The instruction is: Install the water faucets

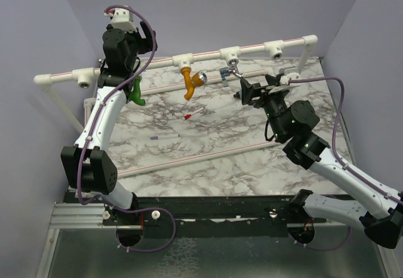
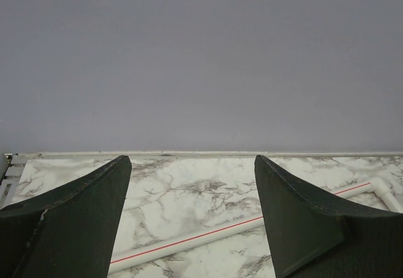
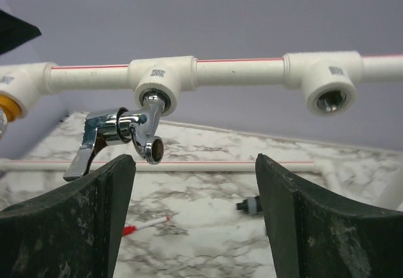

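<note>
A white pipe rail (image 1: 208, 55) with tee joints runs along the back. The mustard-orange faucet (image 1: 188, 82) with its silver knob hangs from one tee. The grey metal faucet (image 1: 229, 72) sits in the tee to its right; in the right wrist view it (image 3: 119, 132) is seated in that tee (image 3: 160, 80). The green faucet (image 1: 136, 94) hangs below the rail beside my left arm, its joint hidden. My left gripper (image 1: 143, 34) is open and empty (image 2: 192, 190). My right gripper (image 1: 247, 92) is open and empty (image 3: 195, 190), just short of the grey faucet.
A red-tipped stick (image 1: 192, 113) and a purple-tipped stick (image 1: 165, 137) lie on the marble table. A long white pipe (image 1: 195, 157) lies across the table. Open tees (image 1: 275, 50) (image 1: 84, 77) are on the rail. A small dark fitting (image 3: 249, 205) lies near my right finger.
</note>
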